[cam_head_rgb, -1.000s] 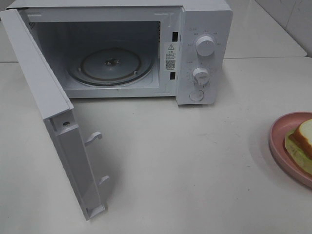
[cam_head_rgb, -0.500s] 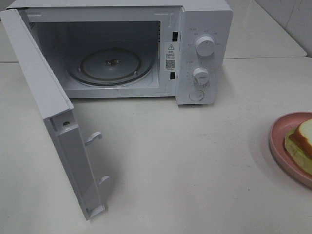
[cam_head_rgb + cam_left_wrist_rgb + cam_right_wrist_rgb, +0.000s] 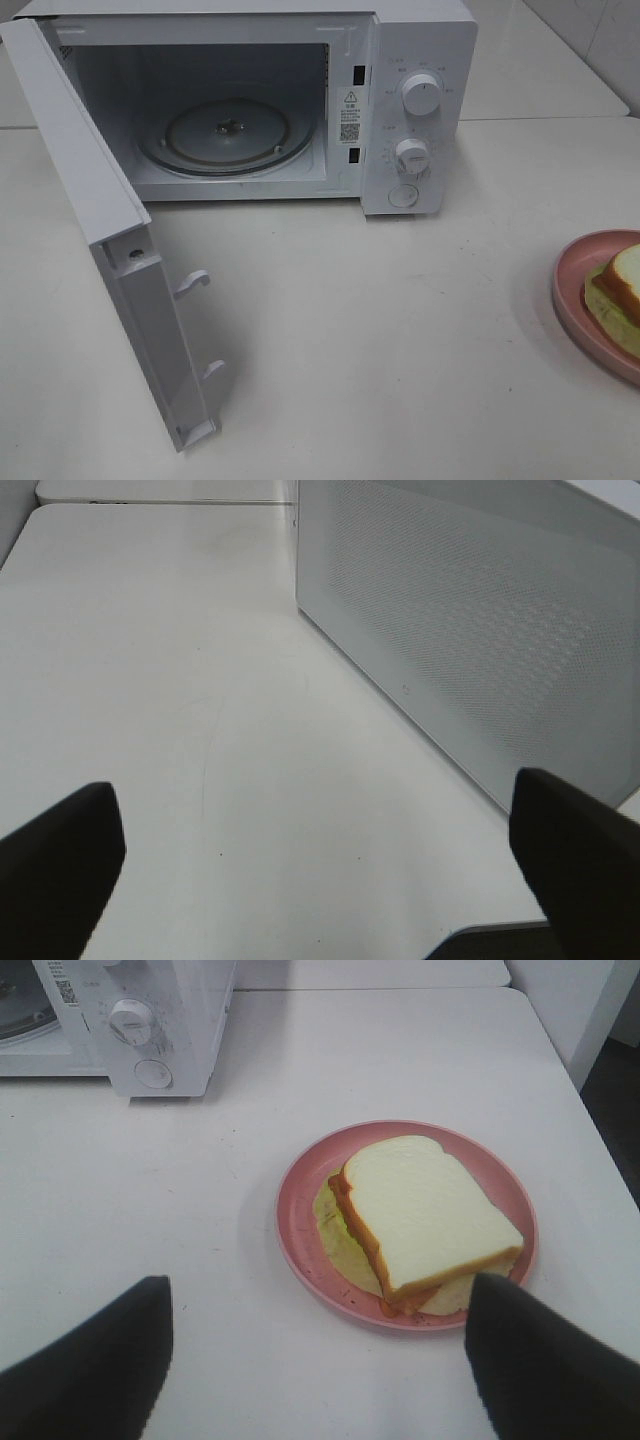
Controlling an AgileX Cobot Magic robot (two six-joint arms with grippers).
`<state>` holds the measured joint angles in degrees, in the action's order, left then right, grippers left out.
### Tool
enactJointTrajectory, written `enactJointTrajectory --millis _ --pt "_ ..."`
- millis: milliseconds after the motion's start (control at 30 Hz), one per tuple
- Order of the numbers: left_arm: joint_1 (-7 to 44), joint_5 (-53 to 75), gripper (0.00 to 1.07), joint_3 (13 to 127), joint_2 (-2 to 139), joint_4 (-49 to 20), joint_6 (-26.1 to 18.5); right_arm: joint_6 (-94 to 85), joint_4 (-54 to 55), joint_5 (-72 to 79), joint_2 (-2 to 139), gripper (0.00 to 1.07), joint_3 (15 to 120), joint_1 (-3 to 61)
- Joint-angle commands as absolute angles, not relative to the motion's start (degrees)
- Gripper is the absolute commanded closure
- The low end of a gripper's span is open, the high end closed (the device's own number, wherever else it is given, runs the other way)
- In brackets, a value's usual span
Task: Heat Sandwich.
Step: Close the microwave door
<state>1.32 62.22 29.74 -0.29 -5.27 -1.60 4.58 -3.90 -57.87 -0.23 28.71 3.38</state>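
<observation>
The sandwich [image 3: 420,1215], white bread over orange-red and pale green layers, lies on a round pink plate [image 3: 300,1210]. In the exterior high view the sandwich [image 3: 618,290] and plate [image 3: 572,270] sit at the right edge of the table. My right gripper [image 3: 315,1360] hovers open just short of the plate, nothing between its black fingers [image 3: 90,1360]. The white microwave [image 3: 420,60] stands at the back with its door [image 3: 110,230] swung wide open and the glass turntable [image 3: 225,135] bare. My left gripper [image 3: 320,880] is open over bare table beside the door's outer face [image 3: 480,630]. Neither gripper shows in the exterior high view.
The microwave's two knobs [image 3: 421,95] and round button [image 3: 403,195] face the table. The open door reaches far forward on the left, its latch hooks [image 3: 192,283] sticking out. In the right wrist view the table edge [image 3: 600,1130] lies just beyond the plate.
</observation>
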Motion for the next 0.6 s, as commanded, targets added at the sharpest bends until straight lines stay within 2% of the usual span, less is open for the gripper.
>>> enactJointTrajectory --millis 33,533,600 --pt "1.1 61.5 0.09 29.5 -0.6 -6.0 -1.4 3.8 -3.7 -57.0 -1.8 0.31 28.6 2.9" --pt "1.1 56.2 0.09 31.2 2.6 -6.1 -1.6 4.1 -3.9 -57.0 -1.8 0.31 28.6 2.9" --pt "1.1 54.8 0.13 31.2 5.6 -6.1 -1.6 4.1 -3.9 -57.0 -1.8 0.31 28.6 2.9"
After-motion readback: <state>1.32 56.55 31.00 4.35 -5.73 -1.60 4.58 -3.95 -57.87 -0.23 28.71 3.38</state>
